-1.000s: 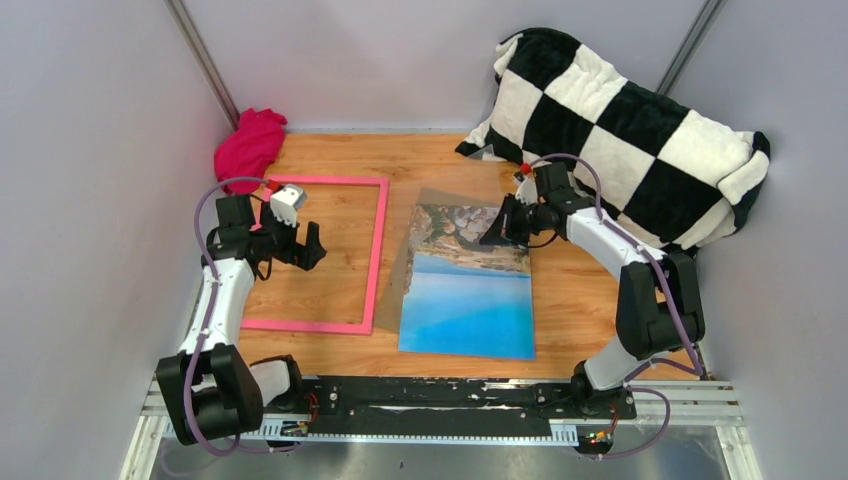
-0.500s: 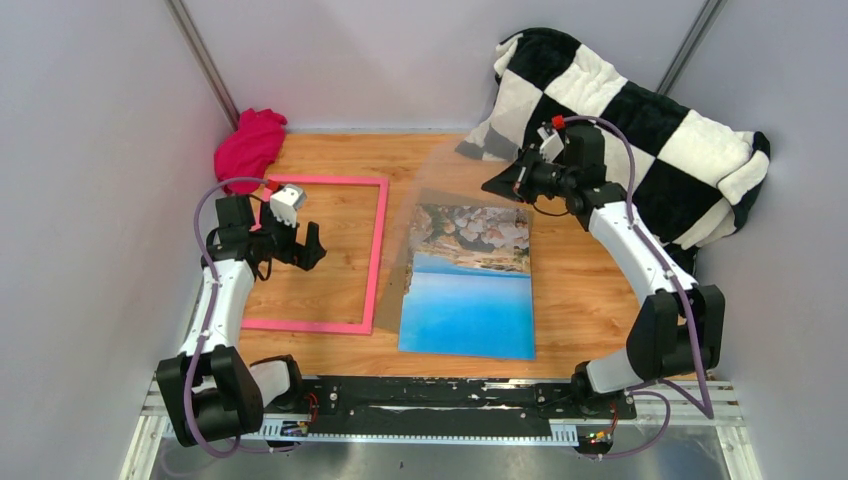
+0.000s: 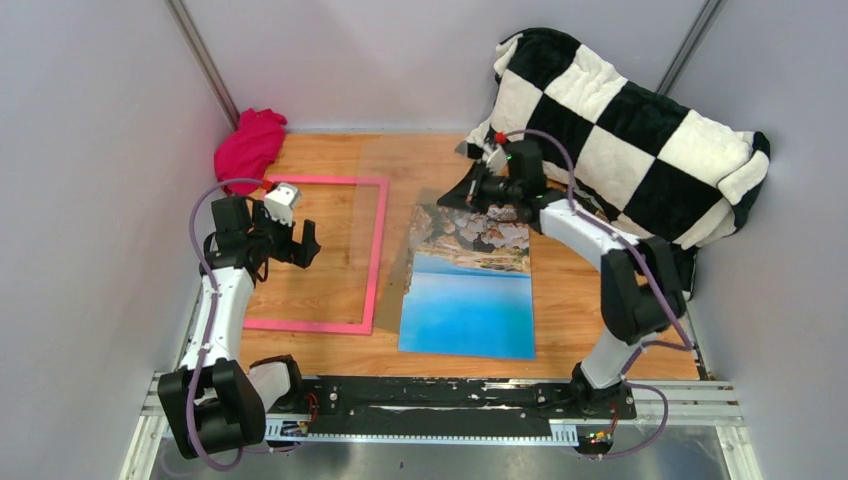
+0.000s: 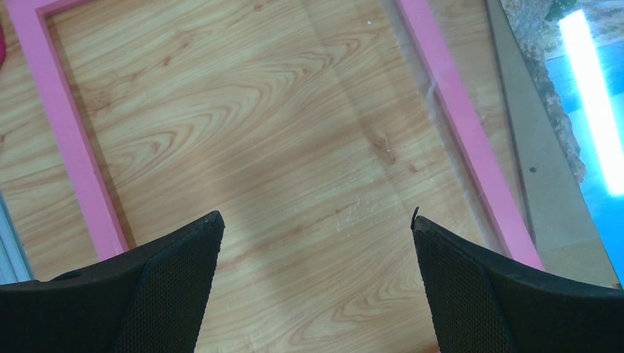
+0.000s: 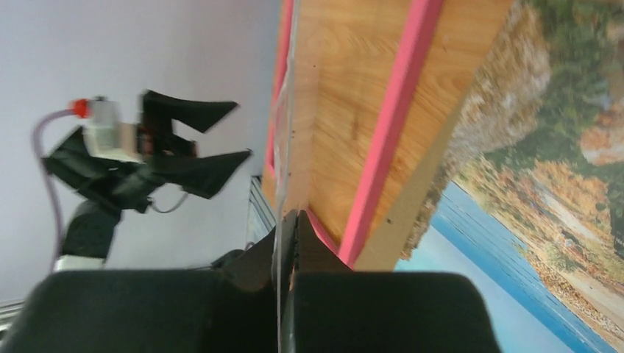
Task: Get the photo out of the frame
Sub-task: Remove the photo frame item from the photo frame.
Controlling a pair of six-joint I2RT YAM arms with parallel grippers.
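Frame lay empty, L side of table. Photo flat just R of it, on brown board. Prob. light, floppy, creasable; take by free near corner. R gripper pinched clear pane, lifted off table. L gripper spread wide over frame.

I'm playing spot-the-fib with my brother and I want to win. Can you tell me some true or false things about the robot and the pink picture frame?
1. The photo lies flat beside the frame, not inside it. True.
2. The left gripper is squeezing the frame's pink edge. False: it is open, holds nothing and hangs over the bare wood inside the frame.
3. The right gripper is shut on a thin clear sheet. True.
4. The pink cloth is lying on top of the photo. False: it sits in the far left corner, apart from the photo.
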